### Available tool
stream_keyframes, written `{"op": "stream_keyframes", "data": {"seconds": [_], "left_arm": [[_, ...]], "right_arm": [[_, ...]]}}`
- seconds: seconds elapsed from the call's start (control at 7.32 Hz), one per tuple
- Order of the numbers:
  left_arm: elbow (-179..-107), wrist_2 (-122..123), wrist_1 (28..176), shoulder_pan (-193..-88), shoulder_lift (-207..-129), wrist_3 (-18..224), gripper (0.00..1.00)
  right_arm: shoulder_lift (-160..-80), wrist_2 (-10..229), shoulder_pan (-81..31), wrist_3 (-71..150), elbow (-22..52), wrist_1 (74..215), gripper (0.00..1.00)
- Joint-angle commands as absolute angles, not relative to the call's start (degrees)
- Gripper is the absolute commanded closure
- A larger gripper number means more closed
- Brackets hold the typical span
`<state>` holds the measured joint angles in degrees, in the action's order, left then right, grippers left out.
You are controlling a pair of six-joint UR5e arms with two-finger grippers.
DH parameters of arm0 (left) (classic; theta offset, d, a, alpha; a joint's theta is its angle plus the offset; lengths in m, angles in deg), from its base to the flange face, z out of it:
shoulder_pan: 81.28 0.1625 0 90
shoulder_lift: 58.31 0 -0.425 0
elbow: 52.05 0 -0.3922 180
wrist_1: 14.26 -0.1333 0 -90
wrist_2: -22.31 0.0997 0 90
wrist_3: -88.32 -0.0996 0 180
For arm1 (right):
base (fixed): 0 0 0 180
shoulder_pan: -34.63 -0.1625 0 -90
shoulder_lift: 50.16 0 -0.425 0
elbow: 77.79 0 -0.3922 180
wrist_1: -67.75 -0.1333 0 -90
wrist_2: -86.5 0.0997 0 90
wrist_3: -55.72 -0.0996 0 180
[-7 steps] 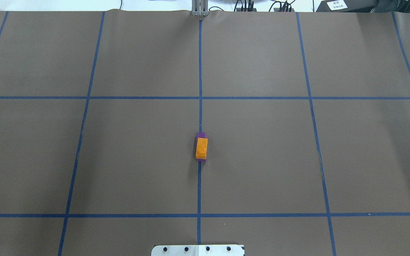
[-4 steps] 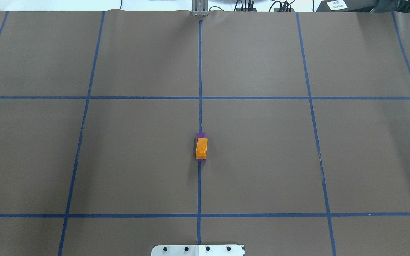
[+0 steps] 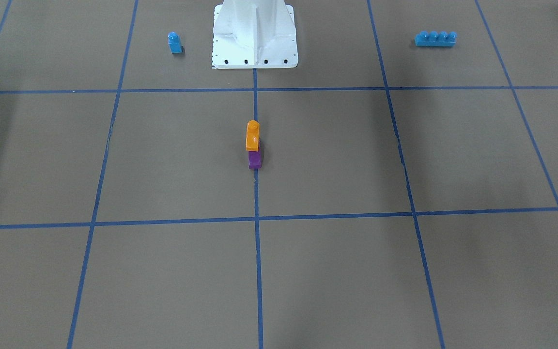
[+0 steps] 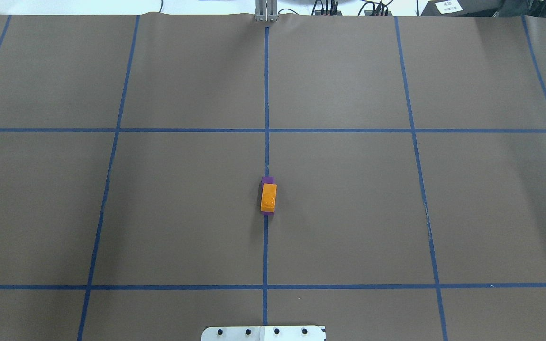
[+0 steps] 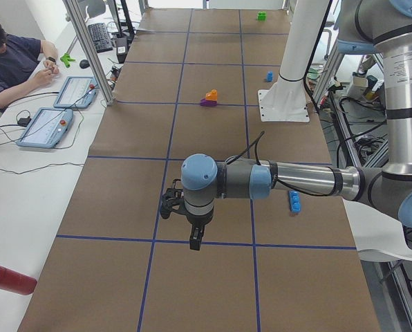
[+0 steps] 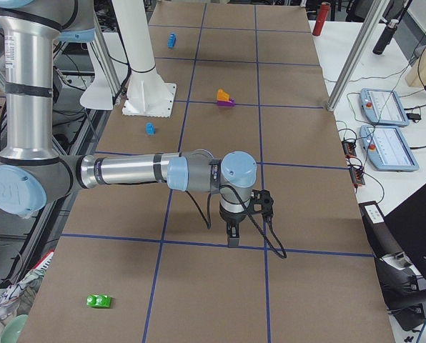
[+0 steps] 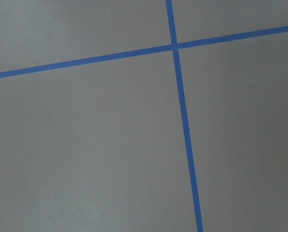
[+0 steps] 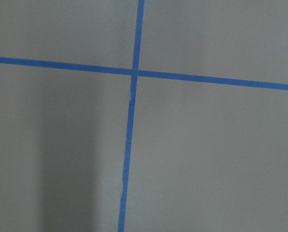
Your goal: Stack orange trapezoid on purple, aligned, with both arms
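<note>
- The orange trapezoid (image 4: 268, 197) sits on top of the purple brick (image 3: 255, 159), on the centre blue tape line (image 4: 265, 246) of the tabletop (image 4: 349, 213).
- The left pincer (image 5: 195, 240) points down, well apart from the stack; cannot tell whether it is open or closed.
- The right pincer (image 6: 231, 238) is likewise well apart; its state cannot be told.

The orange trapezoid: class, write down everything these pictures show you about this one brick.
The orange trapezoid is a small, glossy, plastic-looking toy brick with one sloped side and a single round stud on top. It sits upright on the purple brick, touching only that; purple edges peek out at both ends in the overhead view. The pair stands on the central blue tape line. Nothing grips it.
</note>
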<state>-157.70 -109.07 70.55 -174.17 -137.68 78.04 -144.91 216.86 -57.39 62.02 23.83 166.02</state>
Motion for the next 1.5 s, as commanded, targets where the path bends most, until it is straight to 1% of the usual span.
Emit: {"op": "stream_keyframes", "data": {"seconds": [0.0, 1.37], "left_arm": [[-157.69, -109.08, 70.55, -174.18, -137.67, 78.04, 0.0], [-158.83, -108.73, 70.38, -174.18, -137.58, 78.12, 0.0]], "right_arm": [[-144.91, 216.93, -57.39, 61.96, 23.99, 166.01, 0.0], [-144.99, 220.0, -57.39, 62.04, 24.16, 165.83, 0.0]]}}
